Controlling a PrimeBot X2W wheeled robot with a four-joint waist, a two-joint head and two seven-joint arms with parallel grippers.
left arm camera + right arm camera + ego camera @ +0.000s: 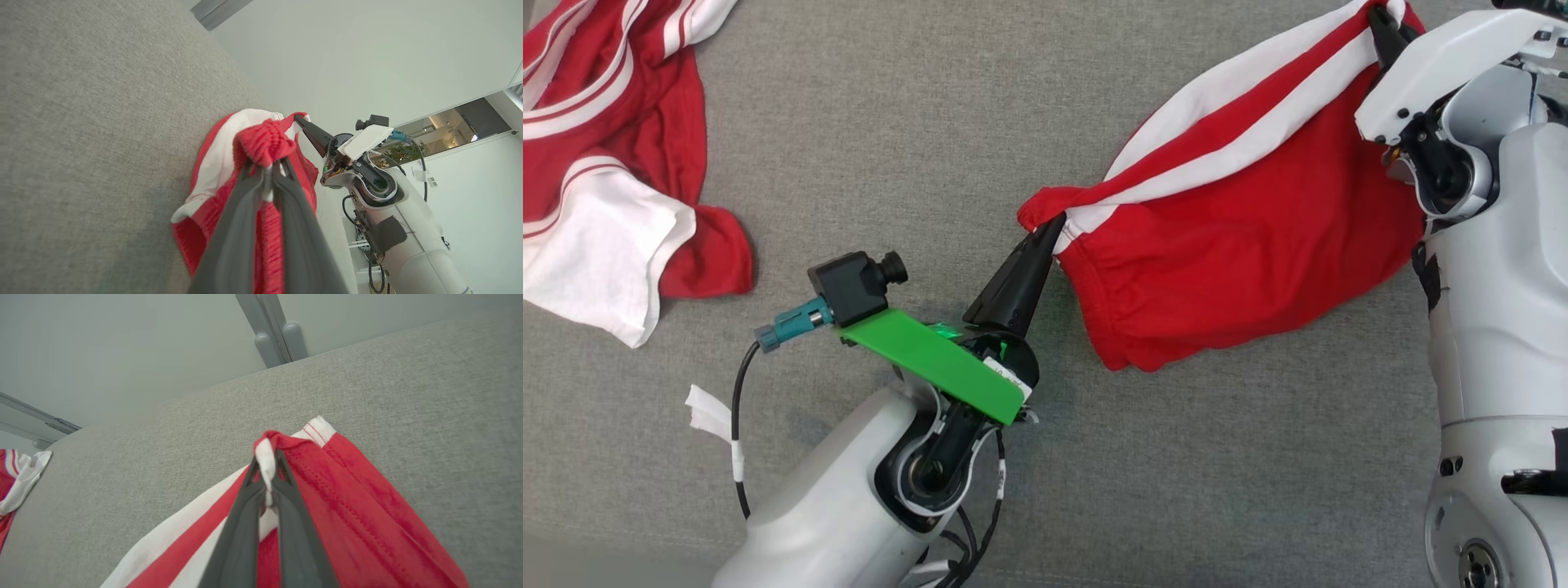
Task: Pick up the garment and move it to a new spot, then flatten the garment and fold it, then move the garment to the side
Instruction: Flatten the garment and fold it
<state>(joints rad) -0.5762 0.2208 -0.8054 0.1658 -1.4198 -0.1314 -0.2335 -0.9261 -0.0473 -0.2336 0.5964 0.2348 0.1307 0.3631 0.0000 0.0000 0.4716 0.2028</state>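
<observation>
The garment [1241, 245] is red shorts with white side stripes, stretched over the grey surface between my two grippers. My left gripper [1055, 224] is shut on its bunched red waistband corner at the garment's left end. In the left wrist view, the left gripper [265, 164] pinches that red elastic band [263, 143]. My right gripper [1382, 23] is shut on the garment's far right corner. Seen from the right wrist, the right gripper [267, 459] clamps a white-and-red hem, and the cloth [351, 506] hangs down and to the right.
A second red-and-white garment [605, 163] lies crumpled at the far left, and its edge [18, 477] shows in the right wrist view. The grey fabric surface [890, 122] spreads between them. A pale wall [367, 49] stands behind it.
</observation>
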